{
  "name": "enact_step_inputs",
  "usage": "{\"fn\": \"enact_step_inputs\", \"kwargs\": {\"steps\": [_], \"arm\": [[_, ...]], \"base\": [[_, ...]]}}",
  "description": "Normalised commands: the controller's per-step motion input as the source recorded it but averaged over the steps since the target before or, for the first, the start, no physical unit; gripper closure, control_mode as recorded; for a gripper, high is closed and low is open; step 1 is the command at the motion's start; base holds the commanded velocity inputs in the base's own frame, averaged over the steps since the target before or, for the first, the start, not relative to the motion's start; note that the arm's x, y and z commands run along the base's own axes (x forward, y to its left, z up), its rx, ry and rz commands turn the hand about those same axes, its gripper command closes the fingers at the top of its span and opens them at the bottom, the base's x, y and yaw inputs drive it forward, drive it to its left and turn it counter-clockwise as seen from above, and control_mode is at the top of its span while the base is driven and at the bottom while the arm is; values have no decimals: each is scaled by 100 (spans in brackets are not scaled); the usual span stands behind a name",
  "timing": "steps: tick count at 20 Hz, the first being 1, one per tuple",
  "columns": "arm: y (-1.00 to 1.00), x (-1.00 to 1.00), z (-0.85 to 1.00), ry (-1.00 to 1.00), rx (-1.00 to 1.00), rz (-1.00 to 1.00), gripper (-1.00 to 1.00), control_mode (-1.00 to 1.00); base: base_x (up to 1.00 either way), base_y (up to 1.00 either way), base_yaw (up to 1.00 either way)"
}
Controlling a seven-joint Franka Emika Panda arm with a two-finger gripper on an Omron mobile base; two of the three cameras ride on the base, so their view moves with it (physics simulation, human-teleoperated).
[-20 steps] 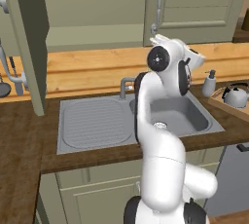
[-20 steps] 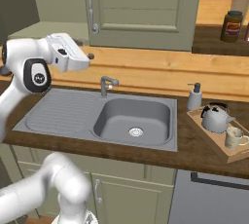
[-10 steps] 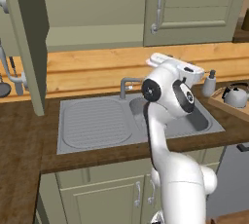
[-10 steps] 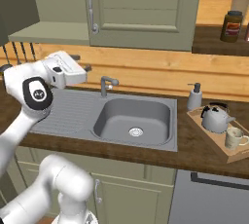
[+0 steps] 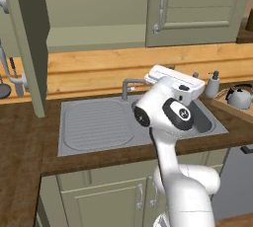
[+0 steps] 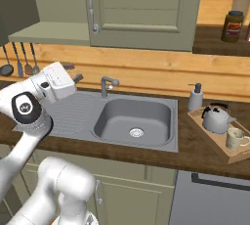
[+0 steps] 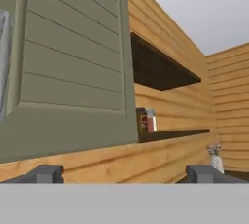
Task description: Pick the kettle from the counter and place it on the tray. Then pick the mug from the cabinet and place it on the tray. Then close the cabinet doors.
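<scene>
Gleaming dully on the light wooden tray [image 6: 213,140], the squat, rounded silver-grey kettle [image 6: 216,119] shows a dark arched handle and a short spout; beside it on the same tray stands the cream ceramic mug [image 6: 235,139] with a loop handle. The tray, rectangular with a low raised rim, rests on the dark wood-grain bench [image 6: 195,156] to the right of the matt grey steel sink [image 6: 134,119], near a white pump soap bottle [image 6: 196,98]. Above, the olive-green cabinet [image 5: 94,37] has one panelled door [image 5: 27,38] swung open at the left and the other door [image 6: 141,11], with a curved grey bar handle, shut. A dark brown jar [image 6: 232,26] with a red label, its writing too small to read, sits on a dark shelf. The gripper [image 7: 124,173] has its fingers [image 7: 44,174] spread fully apart, holding nothing, facing the closed door and the plank wall
</scene>
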Motion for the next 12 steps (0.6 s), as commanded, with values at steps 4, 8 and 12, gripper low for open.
{"fn": "enact_step_inputs", "kwargs": {"steps": [4, 8, 12], "arm": [[61, -25, 0, -14, -23, -26, -100, -100], [72, -33, 0, -11, -23, -30, -100, -100], [76, -33, 0, -5, -22, -34, -100, -100]], "base": [[0, 0, 0], [0, 0, 0], [0, 0, 0]]}}
